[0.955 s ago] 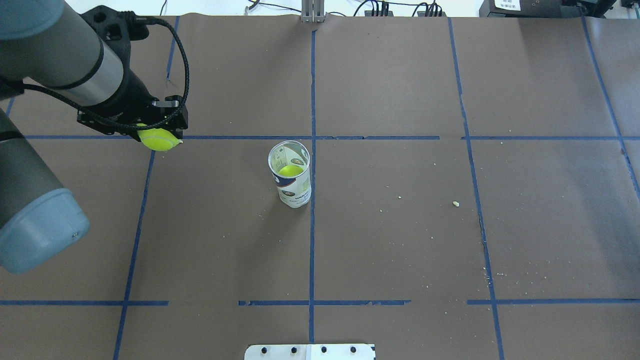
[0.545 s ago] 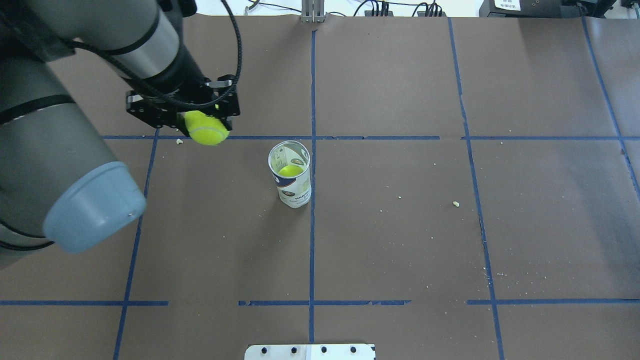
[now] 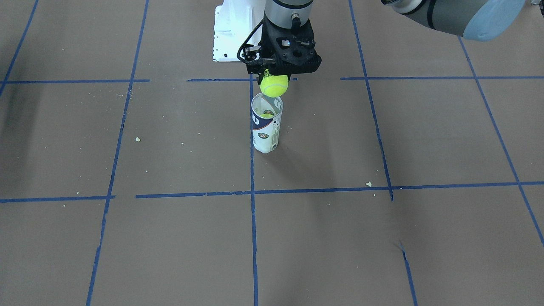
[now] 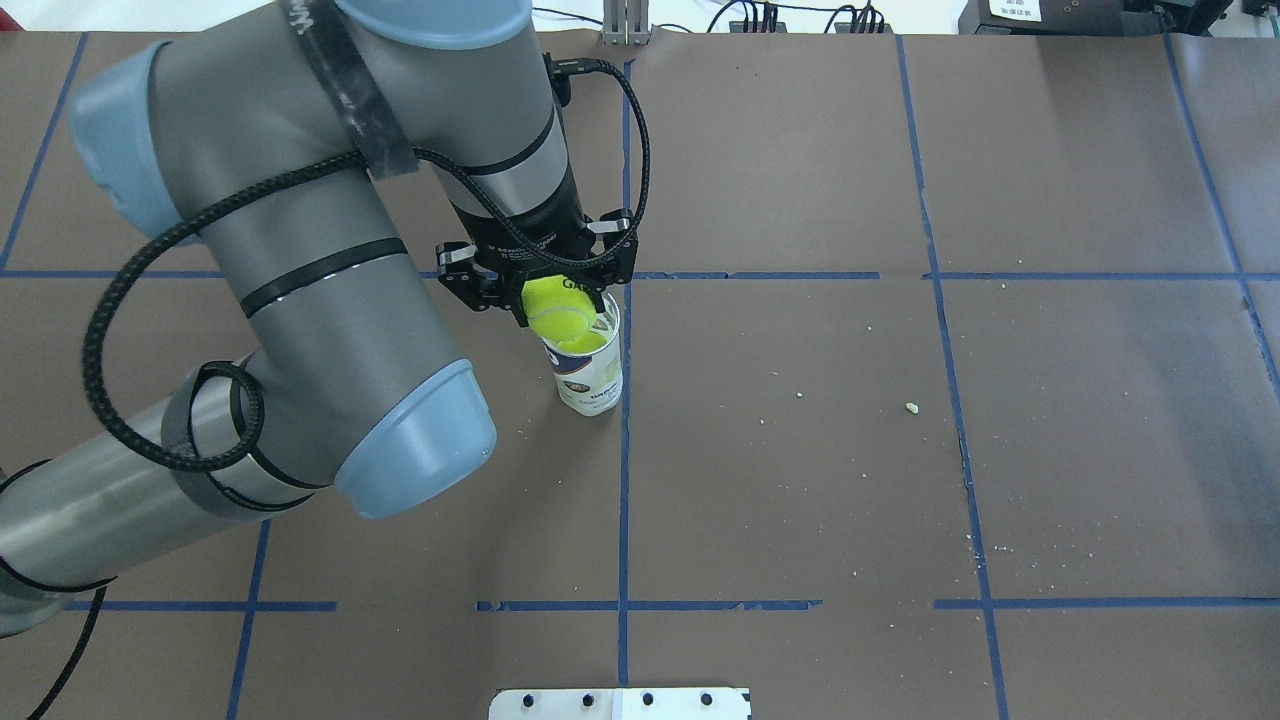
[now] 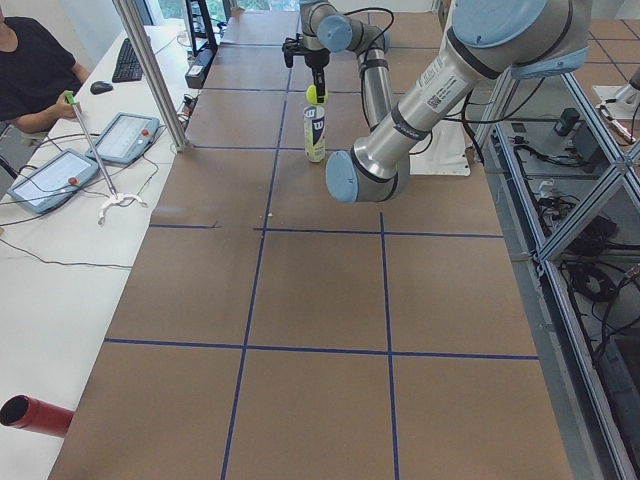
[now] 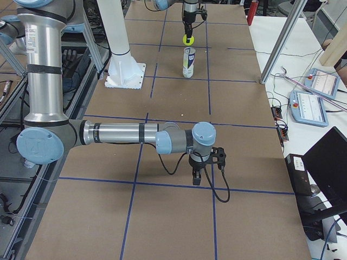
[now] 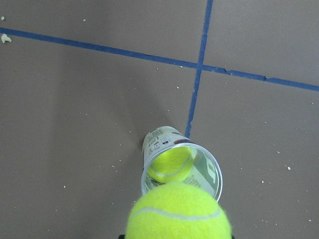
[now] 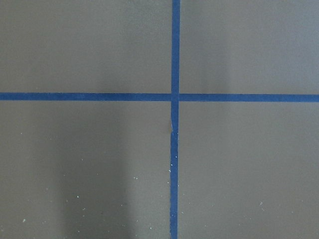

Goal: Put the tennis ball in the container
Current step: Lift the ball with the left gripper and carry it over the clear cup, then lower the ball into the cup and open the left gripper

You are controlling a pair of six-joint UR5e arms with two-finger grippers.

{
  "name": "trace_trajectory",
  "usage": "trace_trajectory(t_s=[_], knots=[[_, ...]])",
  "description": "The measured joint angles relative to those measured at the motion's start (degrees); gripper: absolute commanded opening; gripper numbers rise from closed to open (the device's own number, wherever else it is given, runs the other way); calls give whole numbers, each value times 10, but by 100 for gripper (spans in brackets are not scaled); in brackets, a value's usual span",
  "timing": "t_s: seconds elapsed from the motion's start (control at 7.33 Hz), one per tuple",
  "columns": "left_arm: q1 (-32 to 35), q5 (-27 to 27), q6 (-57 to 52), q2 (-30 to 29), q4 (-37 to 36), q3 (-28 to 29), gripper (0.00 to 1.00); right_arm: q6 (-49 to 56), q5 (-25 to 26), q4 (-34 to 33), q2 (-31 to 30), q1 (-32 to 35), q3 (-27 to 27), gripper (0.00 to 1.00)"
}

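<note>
Black fingers of the left gripper [image 4: 553, 300] pinch the tennis ball [image 3: 274, 85] from both sides, pointing straight down; the ball hangs directly over the open mouth of the container [image 3: 266, 127], its underside level with or just above the rim; whether it touches the rim cannot be told. The left arm [image 4: 330, 250] comes in from the robot's side of the container, bends at a raised elbow and drops its wrist vertically above the can; a black cable [image 4: 130, 290] loops along it.

The container stands upright on the brown paper [image 4: 900, 450], just beside a crossing of blue tape lines [image 7: 199, 64]; it is whitish with a navy band. A second yellow-green ball [image 7: 172, 167] already lies low inside it, seen through the mouth in the wrist view.

In the overhead view the held ball covers most of the can's opening; the lettering on the ball is cut off by the fingers. The right gripper [image 6: 198, 176] hangs low over the paper, well apart from the container; it shows only in the side view, so whether its fingers are spread or pressed together cannot be told.
</note>
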State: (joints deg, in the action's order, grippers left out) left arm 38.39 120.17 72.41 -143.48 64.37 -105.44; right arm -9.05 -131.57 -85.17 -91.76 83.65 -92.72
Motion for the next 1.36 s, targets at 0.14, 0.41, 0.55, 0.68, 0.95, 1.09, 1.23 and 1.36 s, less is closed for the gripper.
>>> trace_trajectory(t_s=[0.14,0.41,0.55,0.68,0.95,1.09,1.23,1.36], knots=[[-2,-2,0,1,10,9,0,0,0,0,0,0,0,100],[-3,-3,-1,5,31,25,0,0,0,0,0,0,0,100],[-3,-3,-1,6,38,30,0,0,0,0,0,0,0,100],[-3,-3,-2,6,41,32,29,0,0,0,0,0,0,100],[-3,-3,-3,9,44,31,100,0,0,0,0,0,0,100],[-3,-3,-4,13,50,30,100,0,0,0,0,0,0,100],[-3,-3,-4,18,55,26,100,0,0,0,0,0,0,100],[-3,-3,-4,20,58,23,100,0,0,0,0,0,0,100]])
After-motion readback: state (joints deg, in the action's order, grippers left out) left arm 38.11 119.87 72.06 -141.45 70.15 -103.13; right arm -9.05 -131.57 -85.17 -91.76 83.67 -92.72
